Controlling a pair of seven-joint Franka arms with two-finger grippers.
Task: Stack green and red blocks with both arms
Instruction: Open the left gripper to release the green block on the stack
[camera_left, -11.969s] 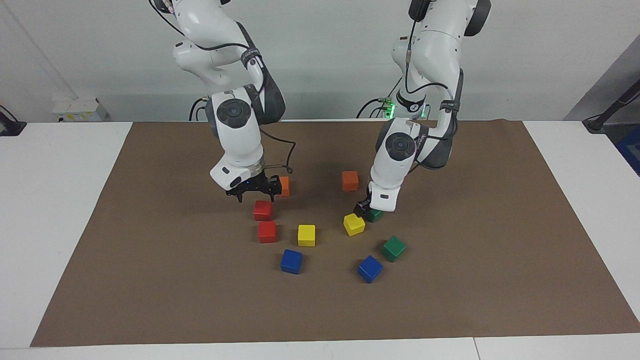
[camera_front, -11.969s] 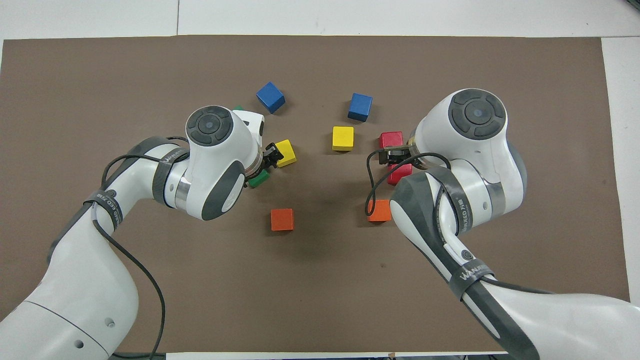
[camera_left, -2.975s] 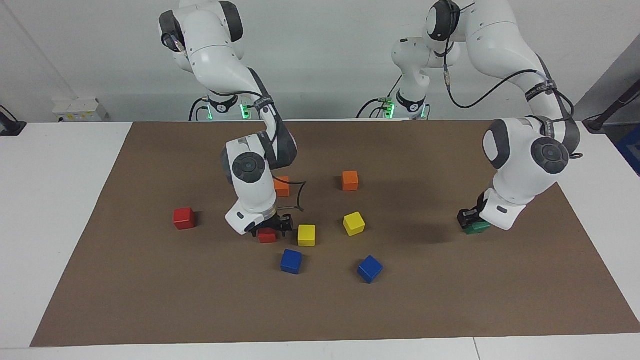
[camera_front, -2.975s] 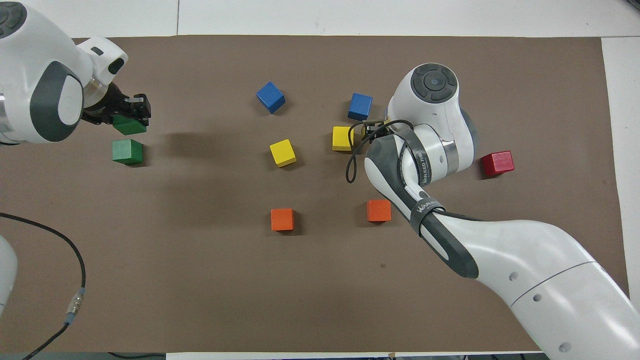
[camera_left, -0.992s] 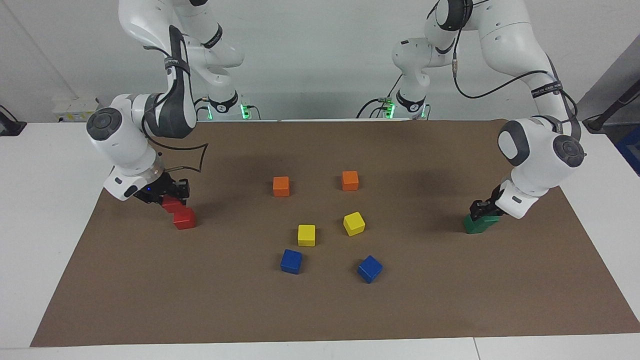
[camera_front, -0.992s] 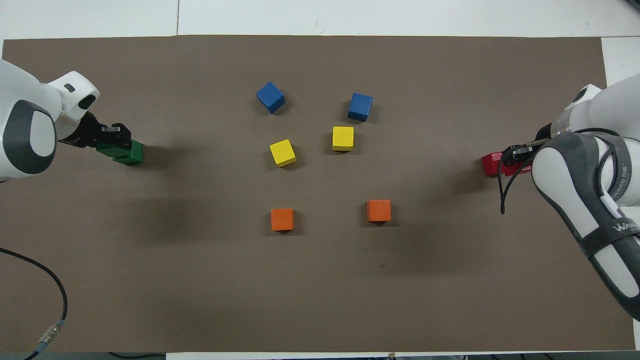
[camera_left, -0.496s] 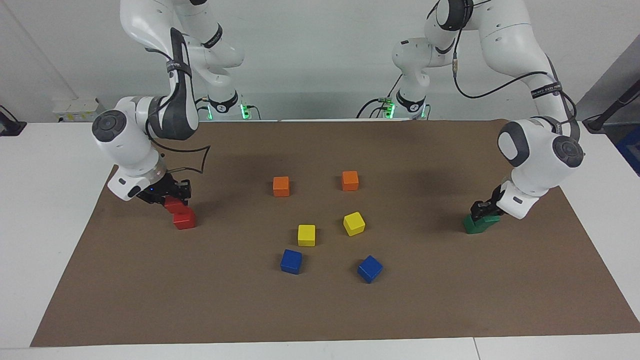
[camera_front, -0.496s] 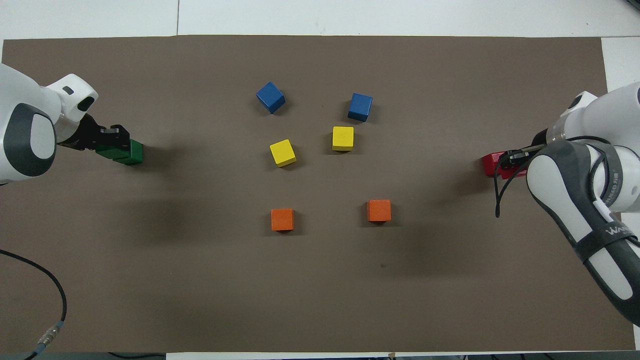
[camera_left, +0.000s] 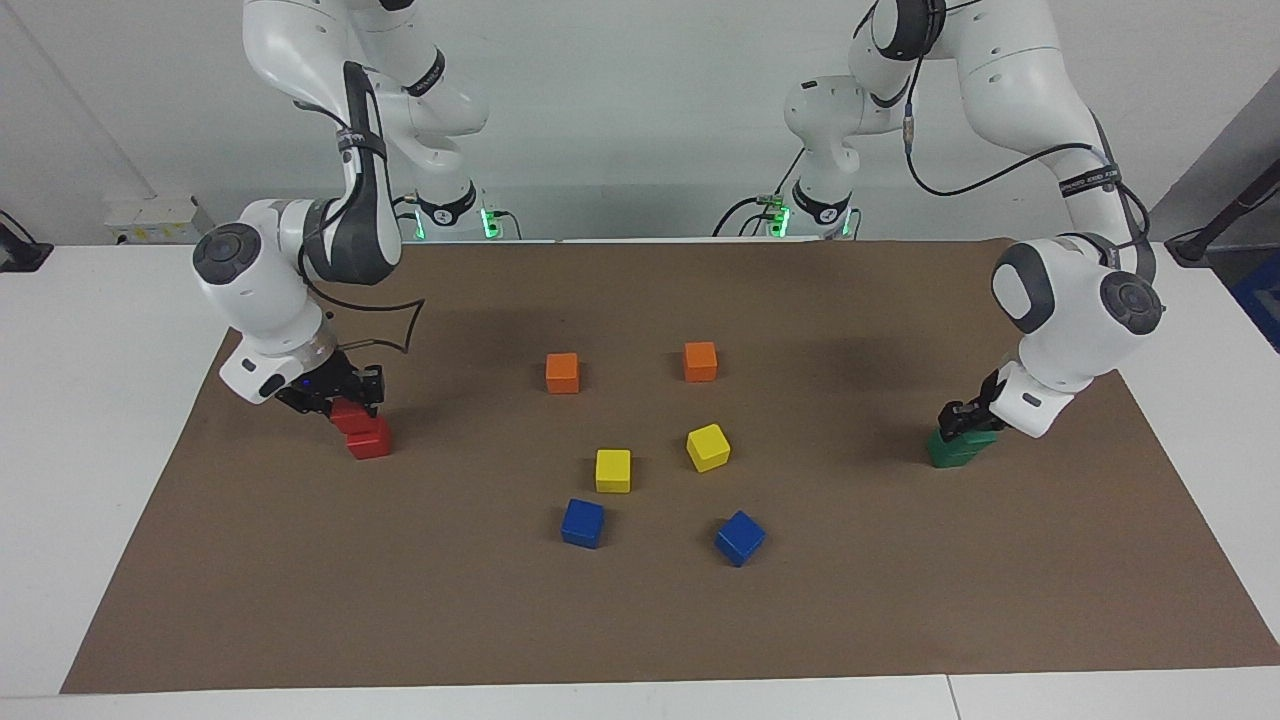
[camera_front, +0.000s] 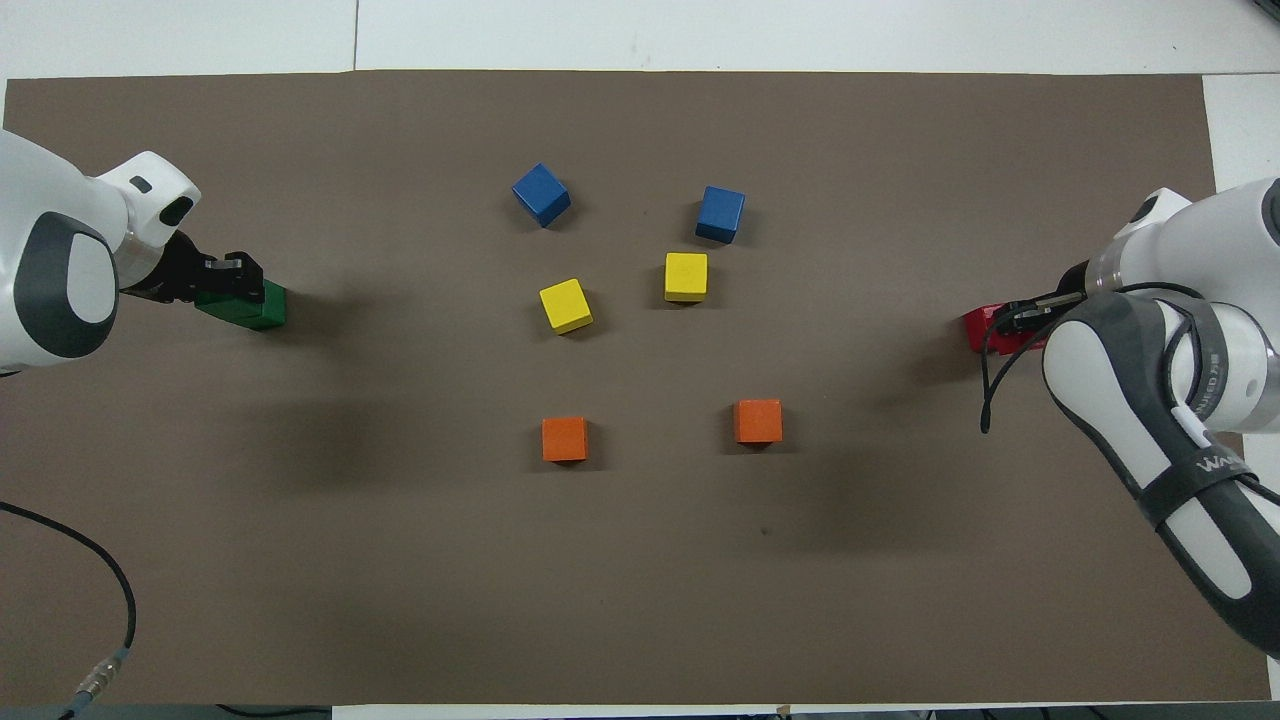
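A white tabletop carries a wide brown mat covering most of it. A plain pale wall rises at the robots' end, evenly lit. A small white box sits at the wall's foot, near the mat's corner

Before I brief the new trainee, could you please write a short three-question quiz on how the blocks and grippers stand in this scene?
1. True or false: the right gripper is shut on the upper red block, which sits over the lower red block.
2. What does the left gripper hold? A) a yellow block B) the upper green block C) nothing
3. Fill in: the orange blocks lie ____ to the robots than the blue blocks.

Key: 1 true; 2 B; 3 nearer.
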